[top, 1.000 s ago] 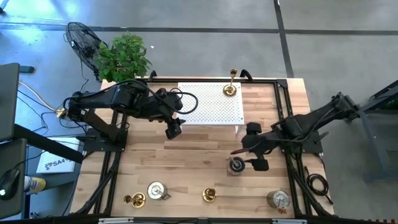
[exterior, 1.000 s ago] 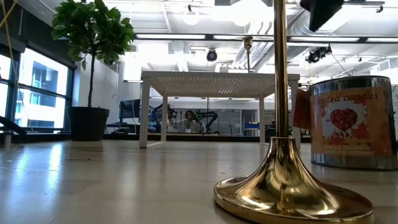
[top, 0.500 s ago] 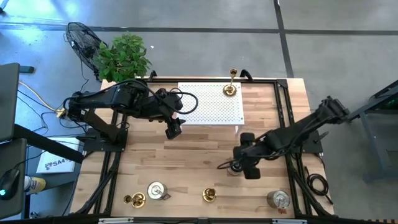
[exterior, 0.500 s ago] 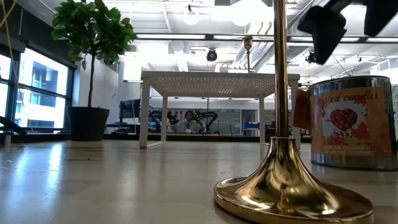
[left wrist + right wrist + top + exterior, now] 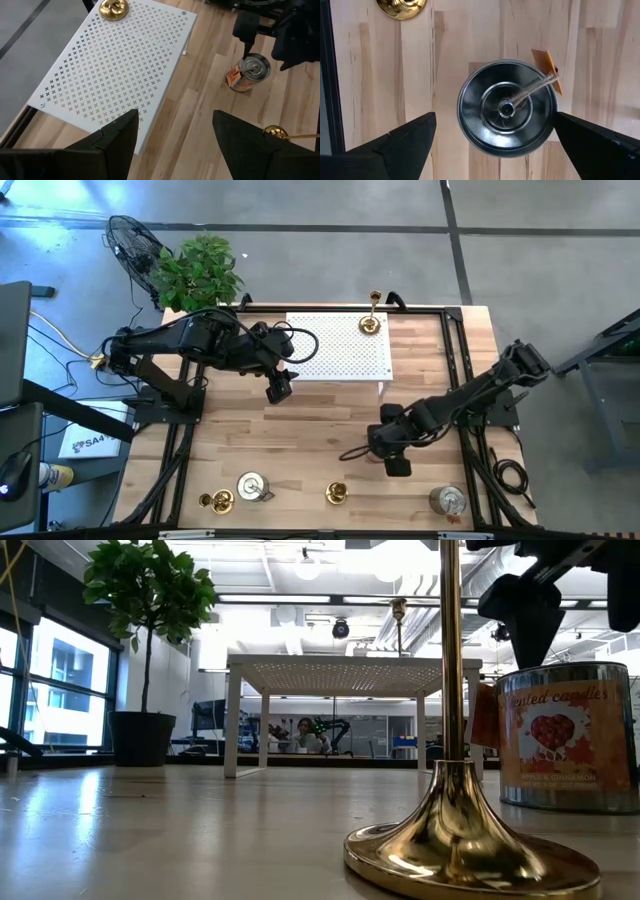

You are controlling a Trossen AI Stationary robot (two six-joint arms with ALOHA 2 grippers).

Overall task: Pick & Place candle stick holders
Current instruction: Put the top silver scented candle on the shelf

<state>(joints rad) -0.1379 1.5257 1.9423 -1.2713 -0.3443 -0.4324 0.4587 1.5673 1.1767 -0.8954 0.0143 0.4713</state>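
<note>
I am hovering over the wooden table (image 5: 200, 125) with my two dark fingers (image 5: 117, 137) standing apart and holding nothing. A white perforated stand (image 5: 115, 65) is stretching away toward eleven o'clock, and a gold brass holder (image 5: 113, 7) is sitting at its far end, around twelve. Toward two o'clock a silver-grey tin (image 5: 251, 71) with an orange tag is standing on the wood, with the right gripper (image 5: 260, 25) hanging just above it. Another brass base (image 5: 276, 132) is peeking out at three o'clock beside my finger.
</note>
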